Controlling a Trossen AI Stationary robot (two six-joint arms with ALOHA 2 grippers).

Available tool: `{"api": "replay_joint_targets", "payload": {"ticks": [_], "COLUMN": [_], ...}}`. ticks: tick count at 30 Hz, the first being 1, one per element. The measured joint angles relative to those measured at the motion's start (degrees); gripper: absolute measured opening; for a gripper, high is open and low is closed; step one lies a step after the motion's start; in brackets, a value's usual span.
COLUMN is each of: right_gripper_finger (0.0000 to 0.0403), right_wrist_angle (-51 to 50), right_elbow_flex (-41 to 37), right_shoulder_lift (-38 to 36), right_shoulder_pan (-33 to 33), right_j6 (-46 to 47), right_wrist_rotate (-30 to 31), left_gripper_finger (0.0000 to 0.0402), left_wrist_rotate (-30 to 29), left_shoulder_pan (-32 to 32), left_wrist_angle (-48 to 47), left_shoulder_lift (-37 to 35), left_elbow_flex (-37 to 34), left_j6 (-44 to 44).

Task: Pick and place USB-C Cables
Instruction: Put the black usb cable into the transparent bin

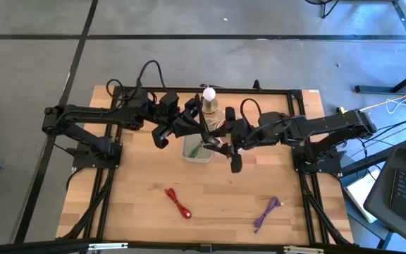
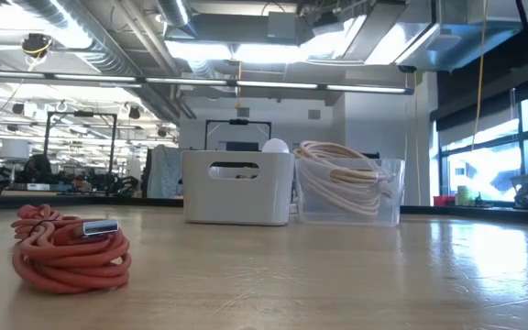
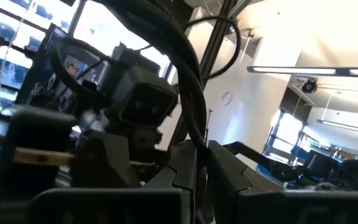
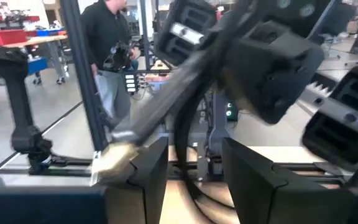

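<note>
A black USB-C cable [image 4: 182,146] hangs as a loop between both grippers, raised over the table's middle. My left gripper [image 1: 187,128] and my right gripper [image 1: 224,141] face each other above a small bin [image 1: 197,151] with a green bundle [image 1: 201,148] inside. A red bundle [image 1: 179,203] and a purple bundle [image 1: 266,214] lie on the near part of the table. Cream coils [image 2: 345,176] fill a clear bin. Neither gripper appears in the low view. My left gripper is shut on the black cable, a strand [image 3: 199,177] running down between its two fingers. The cable rises from there in a slack arc toward the other arm, clear of the table. My right gripper has the black loop [image 4: 185,171] between its fingers [image 4: 151,177], lifted clear. A free end with a pale connector [image 4: 114,157] sticks out beside the fingers.
A white ball on a metal base [image 1: 208,95] stands by the far edge behind the grippers. In the low view a white bin [image 2: 236,188] stands beside the clear bin, and the red bundle [image 2: 67,249] lies close. A person [image 4: 110,37] stands beyond the table.
</note>
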Motion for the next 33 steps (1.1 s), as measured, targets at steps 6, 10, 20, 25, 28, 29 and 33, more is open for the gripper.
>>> {"api": "replay_joint_targets", "payload": {"ticks": [6, 10, 20, 25, 28, 29, 33], "right_gripper_finger": [0.0145, 0.009, 0.0012, 0.0012, 0.0012, 0.0012, 0.0011], "right_wrist_angle": [2.48, 2.5, 2.63, 2.66, 0.39, -0.69, -7.93], "right_elbow_flex": [-0.02, -0.02, -0.02, -0.02, -0.02, -0.02, -0.02], "right_shoulder_lift": [1.32, 1.43, 1.43, 1.4, 0.45, -0.13, -3.78], "right_shoulder_pan": [-0.73, -1.01, -0.94, -0.99, -0.73, -0.43, 1.54], "right_j6": [-0.03, 0.0, -1.21, -1.39, -2.86, -2.89, -2.79], "right_wrist_rotate": [0.13, -0.07, -0.17, 1.13, 4.59, 6.21, 13.49], "left_gripper_finger": [0.0015, 0.0015, 0.0056, 0.0122, 0.0163, 0.0174, 0.0206], "left_wrist_rotate": [0.79, 1.09, 1.25, 1.97, 1.74, 1.47, 0.9], "left_shoulder_pan": [0.02, 0.09, 0.28, 0.2, 0.2, 0.2, 0.65], "left_wrist_angle": [0.3, 0.33, 0.11, -0.06, -0.27, -0.3, -2.12], "left_shoulder_lift": [-0.01, -0.01, 0.01, 0.01, 0.04, 0.06, -0.25], "left_elbow_flex": [-0.02, -0.02, -0.04, -0.13, -0.13, -0.13, -0.21], "left_j6": [-0.08, -0.35, -0.57, -0.56, -1.72, -1.84, 0.05]}}
